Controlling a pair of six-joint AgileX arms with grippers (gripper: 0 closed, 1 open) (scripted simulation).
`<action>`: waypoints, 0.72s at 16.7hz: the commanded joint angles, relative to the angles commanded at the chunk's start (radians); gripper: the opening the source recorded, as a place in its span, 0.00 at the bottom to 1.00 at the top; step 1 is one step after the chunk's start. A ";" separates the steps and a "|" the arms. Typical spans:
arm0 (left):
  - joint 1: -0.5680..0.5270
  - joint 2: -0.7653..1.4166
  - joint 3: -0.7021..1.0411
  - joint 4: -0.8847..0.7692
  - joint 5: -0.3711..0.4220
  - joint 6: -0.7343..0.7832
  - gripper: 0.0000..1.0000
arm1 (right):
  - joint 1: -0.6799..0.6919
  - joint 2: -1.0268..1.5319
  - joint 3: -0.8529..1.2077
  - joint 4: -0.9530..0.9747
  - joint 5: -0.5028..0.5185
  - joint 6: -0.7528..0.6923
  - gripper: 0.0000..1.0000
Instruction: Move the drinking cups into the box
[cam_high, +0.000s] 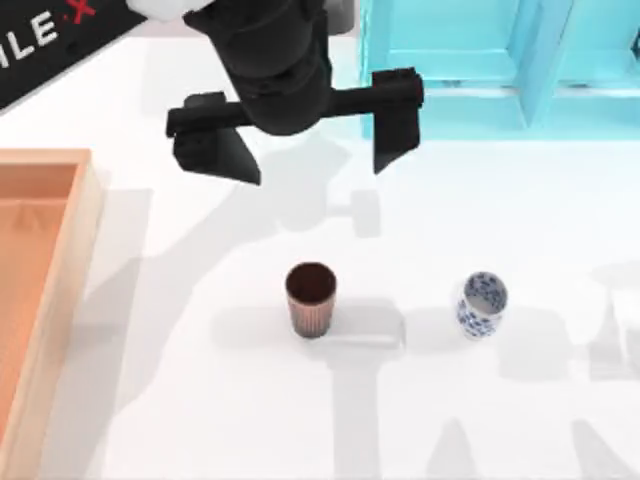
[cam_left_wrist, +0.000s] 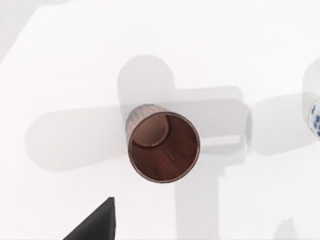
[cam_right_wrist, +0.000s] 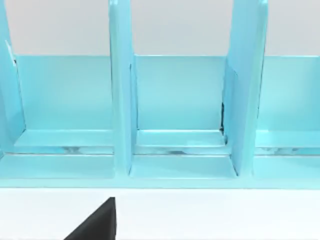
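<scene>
Top view gives you the layout: the white table carries the box at its left edge, its orange-brown floor bare in the part you can see, and the turquoise shelf unit at the far right. Both drinking cups stand upright on the open table, well apart from the box. The reddish-brown cup sits near the middle, with the white and blue cup to its right.

Your left gripper hangs above the table on the far side of the reddish-brown cup, its fingers spread wide and holding nothing. Its wrist camera looks almost straight down into that cup, so you appear to be on the approach for the first pick, with neither cup moved yet.

Next, you would bring the gripper over the cup, lower it so the fingers straddle the ribbed wall, and close. Your right arm faces the shelf unit; whether its fingers are spread or pressed together, you cannot tell.
</scene>
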 joint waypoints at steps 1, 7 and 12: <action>-0.016 0.068 0.052 -0.047 -0.005 -0.022 1.00 | 0.000 0.000 0.000 0.000 0.000 0.000 1.00; -0.061 0.282 0.209 -0.203 -0.025 -0.089 1.00 | 0.000 0.000 0.000 0.000 0.000 0.000 1.00; -0.056 0.282 0.206 -0.200 -0.023 -0.088 1.00 | 0.000 0.000 0.000 0.000 0.000 0.000 1.00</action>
